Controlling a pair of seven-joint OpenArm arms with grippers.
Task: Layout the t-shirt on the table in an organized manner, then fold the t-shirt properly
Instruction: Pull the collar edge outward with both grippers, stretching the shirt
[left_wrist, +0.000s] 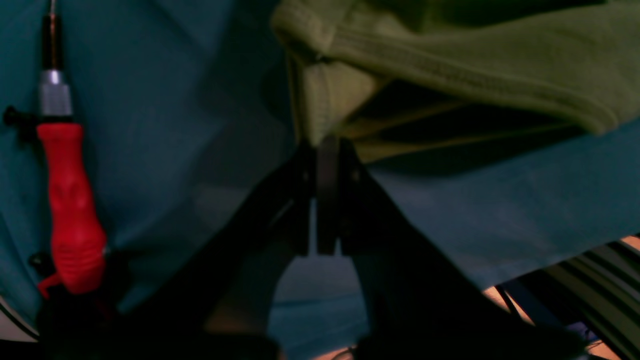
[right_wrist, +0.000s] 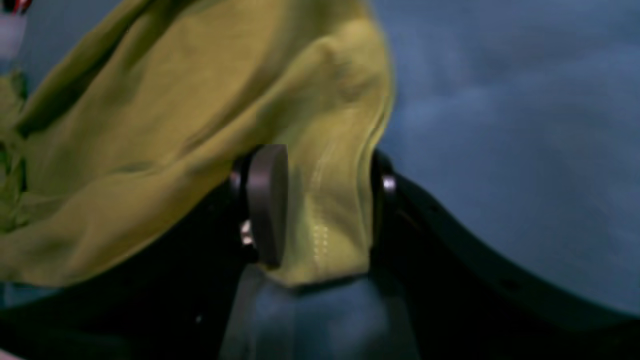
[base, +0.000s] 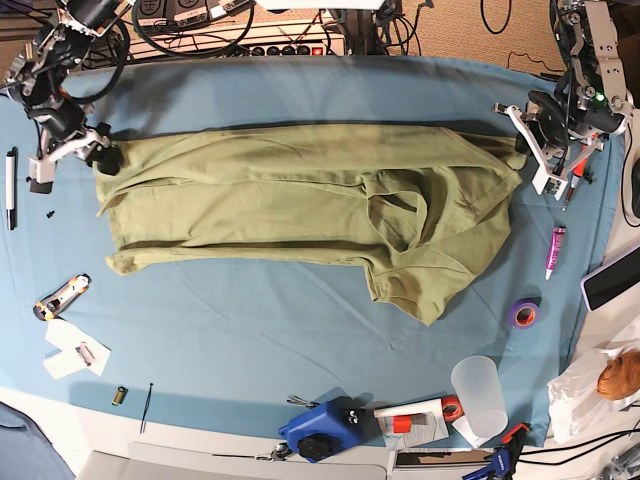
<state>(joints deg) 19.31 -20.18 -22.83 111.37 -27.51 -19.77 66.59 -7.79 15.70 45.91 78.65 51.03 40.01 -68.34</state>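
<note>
- Currently one olive-green t-shirt (base: 300, 200) lies stretched across the far half of the bench (base: 300, 330), its long axis running side to side in the base view.
- Left hand (left_wrist: 320, 150): jaws pinched together on a fold of the shirt's edge, at the end that sits on the right of the base view. The ribbed hem passes just above the grip.
- Right hand (right_wrist: 320, 210): its two pads (right_wrist: 267, 205) stand wide apart with a thick bunch of shirt cloth between them, at the opposite end. Whether they press the cloth firmly cannot be told.
- Key relation: each hand sits at one end of the long axis, so the garment spans the gap between both arms; neither arm is nearer the middle.
- Judgement: the near portion is rumpled, with one flap (base: 430, 290) reaching toward the near side, so laying out appears unfinished.
- Count: one t-shirt, two hands, one red-handled screwdriver (left_wrist: 70, 200) beside the left hand, one purple tape roll (base: 524, 313), one clear cup (base: 480, 392).
</note>
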